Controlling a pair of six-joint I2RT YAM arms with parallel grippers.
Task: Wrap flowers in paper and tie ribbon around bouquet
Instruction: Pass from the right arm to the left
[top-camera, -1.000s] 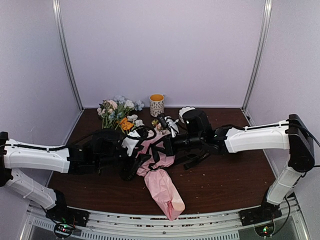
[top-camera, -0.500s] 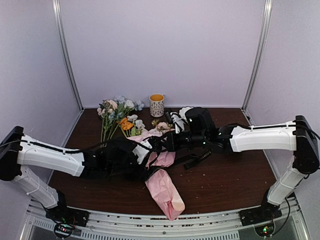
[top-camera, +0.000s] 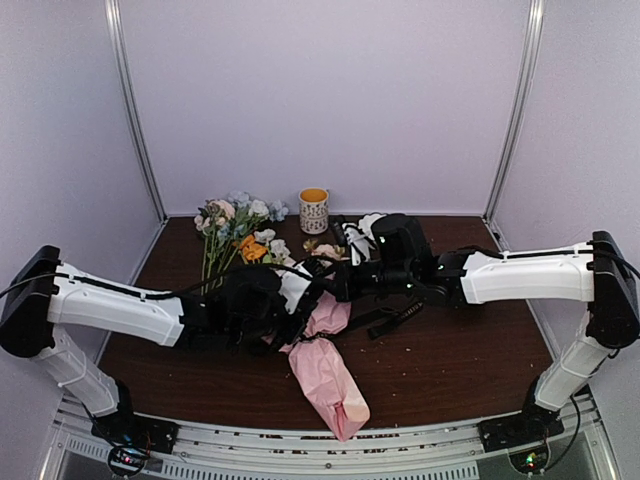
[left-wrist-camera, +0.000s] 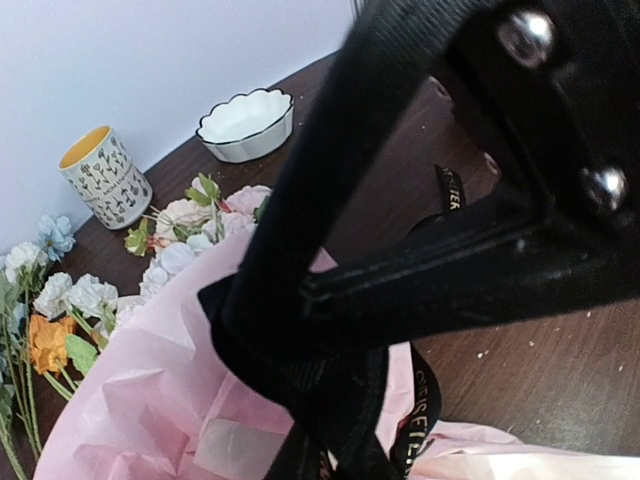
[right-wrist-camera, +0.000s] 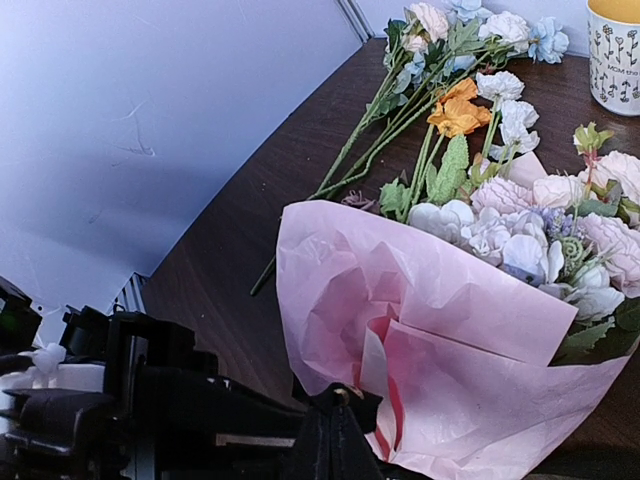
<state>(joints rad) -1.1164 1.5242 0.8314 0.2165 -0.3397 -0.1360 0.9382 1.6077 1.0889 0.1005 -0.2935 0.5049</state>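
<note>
Left gripper (top-camera: 300, 303) pushed in over the bouquet (top-camera: 325, 375) mid-tabletop, beside the right gripper (right-wrist-camera: 335, 425), which was pinched together. Left's jaws were nearly shut. Ribbon (left-wrist-camera: 425, 415) seemingly unknotted, so the tie looked unfinished.

Two-arm rig. Left arm (top-camera: 110, 310) and right arm (top-camera: 520, 275) had white shells over the long links, with black joints and black wrist housings. A thin black cable (top-camera: 130, 292) ran along the left shell. Small green lamps glowed at the black bases (top-camera: 130, 435). The left finger (left-wrist-camera: 480, 260) was matte black and carried two bright round-headed screws (left-wrist-camera: 525, 37).
</note>
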